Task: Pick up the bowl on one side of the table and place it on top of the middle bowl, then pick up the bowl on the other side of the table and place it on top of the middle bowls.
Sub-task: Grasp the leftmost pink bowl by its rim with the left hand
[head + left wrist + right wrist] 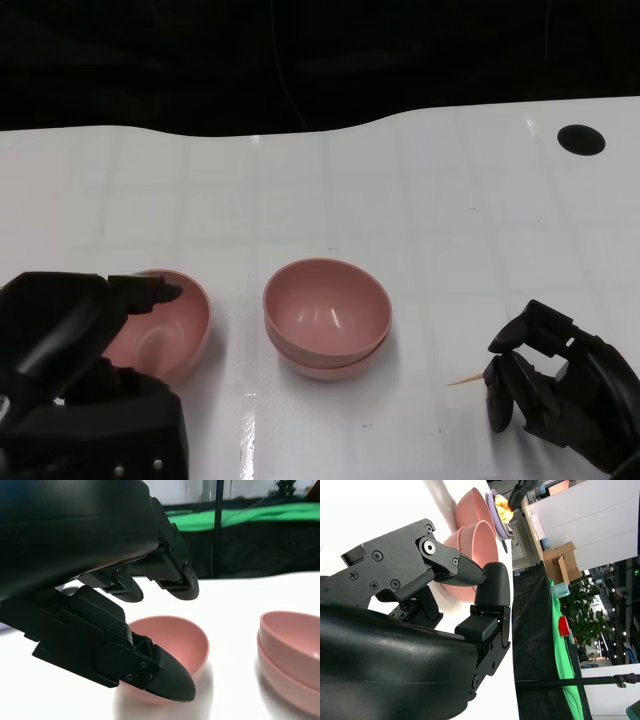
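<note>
Two pink bowls are nested as a stack [327,318] at the table's middle, also seen as the stack [292,655] and the stack [472,527]. A single pink bowl [170,325] sits on the table to its left. My left hand [85,360] reaches around that bowl [175,642]: the fingers [175,582] hover just above its rim and the thumb lies along its near wall, with a gap showing. My right hand [555,385] hovers above the table at the right, away from the stack, fingers bent and holding nothing. The right hand [445,580] looks empty in its wrist view too.
A thin pale stick [462,381] lies on the white table [440,200] just left of my right hand. A black round hole [581,139] marks the far right corner. The table's far edge curves along a dark background.
</note>
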`<state>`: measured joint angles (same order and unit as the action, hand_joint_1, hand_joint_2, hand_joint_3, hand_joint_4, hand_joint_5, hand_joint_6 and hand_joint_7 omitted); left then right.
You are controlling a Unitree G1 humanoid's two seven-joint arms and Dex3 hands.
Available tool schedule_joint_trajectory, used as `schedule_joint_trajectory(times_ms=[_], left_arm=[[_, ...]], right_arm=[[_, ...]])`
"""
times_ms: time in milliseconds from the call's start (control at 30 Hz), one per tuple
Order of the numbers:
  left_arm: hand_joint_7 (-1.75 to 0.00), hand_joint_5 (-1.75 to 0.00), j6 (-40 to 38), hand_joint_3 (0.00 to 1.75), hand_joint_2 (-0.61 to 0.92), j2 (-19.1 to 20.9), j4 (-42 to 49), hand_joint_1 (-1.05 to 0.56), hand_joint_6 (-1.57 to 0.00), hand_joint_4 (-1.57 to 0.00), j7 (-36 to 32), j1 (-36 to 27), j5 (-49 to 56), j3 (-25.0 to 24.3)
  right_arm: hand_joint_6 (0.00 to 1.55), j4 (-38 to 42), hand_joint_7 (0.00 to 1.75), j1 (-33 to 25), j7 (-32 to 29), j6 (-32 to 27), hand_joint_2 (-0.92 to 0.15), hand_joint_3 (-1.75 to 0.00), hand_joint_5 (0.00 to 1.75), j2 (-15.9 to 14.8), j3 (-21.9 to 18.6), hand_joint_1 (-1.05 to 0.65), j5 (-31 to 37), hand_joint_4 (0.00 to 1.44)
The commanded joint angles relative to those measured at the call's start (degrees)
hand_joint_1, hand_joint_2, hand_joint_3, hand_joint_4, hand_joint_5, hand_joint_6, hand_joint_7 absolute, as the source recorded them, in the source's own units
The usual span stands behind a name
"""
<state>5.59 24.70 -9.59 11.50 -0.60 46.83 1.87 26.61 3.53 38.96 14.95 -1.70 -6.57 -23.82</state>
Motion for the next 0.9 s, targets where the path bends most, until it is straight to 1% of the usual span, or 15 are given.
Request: schedule_joint_trajectory(times_ms=[33,100,233,400,500,600,733,900], left_arm=[[0.0,-0.01,-0.49,0.07,0.92,1.34,2.99,-1.0,-0.67,-0.67,-1.71,1.44,0.18,1.39],[0.0,-0.01,-0.29,0.08,0.92,1.17,5.9,-1.01,-0.68,-0.67,-2.94,2.3,0.16,2.57],[0.0,-0.01,-0.2,0.09,0.92,1.26,9.79,-1.03,-0.68,-0.66,-4.47,3.57,-0.53,4.25],[0.0,0.0,-0.71,0.1,0.92,1.39,10.98,-1.03,-0.67,-0.64,-4.88,4.07,-1.29,5.12],[0.0,0.0,-2.48,0.09,0.92,0.47,13.05,-1.0,-0.66,-0.63,-3.98,5.81,-0.71,6.98],[0.0,0.0,-2.9,0.1,0.92,0.36,14.6,-0.99,-0.66,-0.63,-4.59,6.88,-0.76,8.36],[0.0,0.0,-3.09,0.18,0.92,0.13,18.26,-0.99,-0.66,-0.64,-5.43,9.54,0.25,11.35],[-0.01,-0.01,-3.51,0.17,0.92,-0.45,19.86,-0.98,-0.67,-0.65,-6.37,10.28,-1.16,12.69]], right_arm=[[0.74,0.45,1.53,0.08,0.41,0.5,-0.72,-0.77,1.75,-0.12,-0.58,-0.18,-0.04,0.91],[0.75,0.33,1.52,-0.01,0.03,0.64,-0.74,-0.73,1.75,-0.13,-0.46,-0.18,0.35,0.91],[0.75,0.33,1.52,-0.07,-0.06,0.69,-0.75,-0.71,1.75,0.13,-0.43,-0.18,0.37,0.91],[0.75,0.31,1.52,-0.08,-0.11,0.63,-0.76,-0.71,1.75,0.14,-0.43,-0.18,0.49,0.91],[0.75,0.56,1.52,0.08,-0.59,0.89,-0.76,-0.7,1.75,0.11,-0.27,-0.19,1.21,0.91],[0.75,0.62,1.52,0.1,-0.62,0.93,-0.76,-0.7,1.75,0.28,-0.4,-0.19,1.44,0.91],[0.74,0.8,1.52,0.25,0.03,0.79,-0.76,-0.69,1.75,0.35,-0.36,-0.18,1.22,0.91],[0.74,1.05,1.52,0.27,0.15,1.09,-0.77,-0.69,1.75,0.23,-0.39,-0.18,1.4,0.9]])
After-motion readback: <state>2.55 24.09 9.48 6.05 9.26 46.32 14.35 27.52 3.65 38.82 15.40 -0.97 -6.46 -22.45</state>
